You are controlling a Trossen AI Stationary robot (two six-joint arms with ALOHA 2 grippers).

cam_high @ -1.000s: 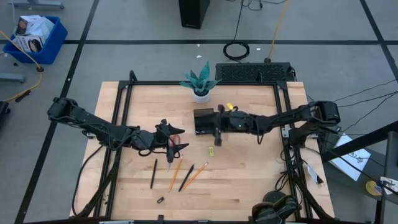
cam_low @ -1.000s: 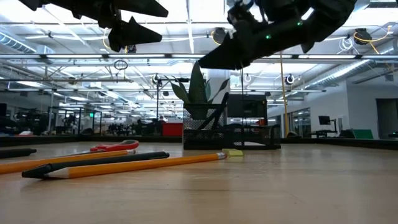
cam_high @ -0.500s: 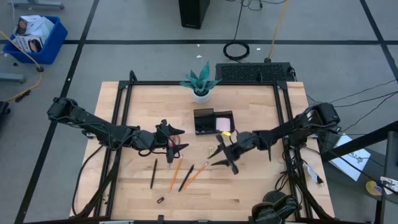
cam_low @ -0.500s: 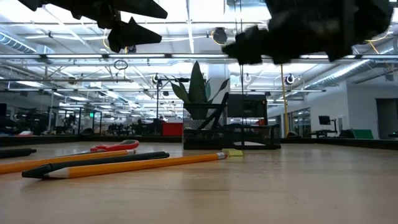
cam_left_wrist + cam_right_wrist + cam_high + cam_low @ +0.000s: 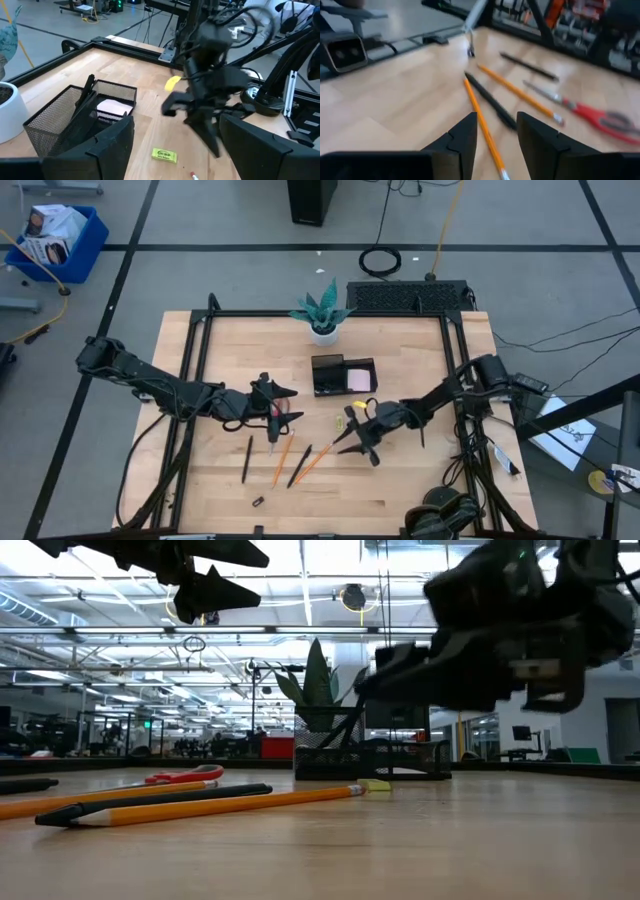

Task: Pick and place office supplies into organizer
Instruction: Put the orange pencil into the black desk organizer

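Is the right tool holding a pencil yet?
No: the right tool stands open and empty above the orange pencil lying on the table.

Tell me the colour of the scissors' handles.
Red; the scissors show best in the right wrist view.

Low view, across the wooden table (image 5: 420, 850).

- Foreground: orange pencil (image 5: 250, 803) lying flat; black pen (image 5: 150, 803) just behind it, roughly parallel.
- Far left: second orange pencil (image 5: 60, 803), a dark pen end (image 5: 25, 785) at the edge.
- Behind: red-handled scissors (image 5: 185, 777), flat.
- Centre: black mesh organizer (image 5: 370, 755), small yellow-green eraser (image 5: 375, 785) at its foot, plant leaves (image 5: 315, 680) behind it.
- Upper left: left gripper (image 5: 215, 590), raised.
- Upper right: right gripper (image 5: 400, 665), above the table, blurred.
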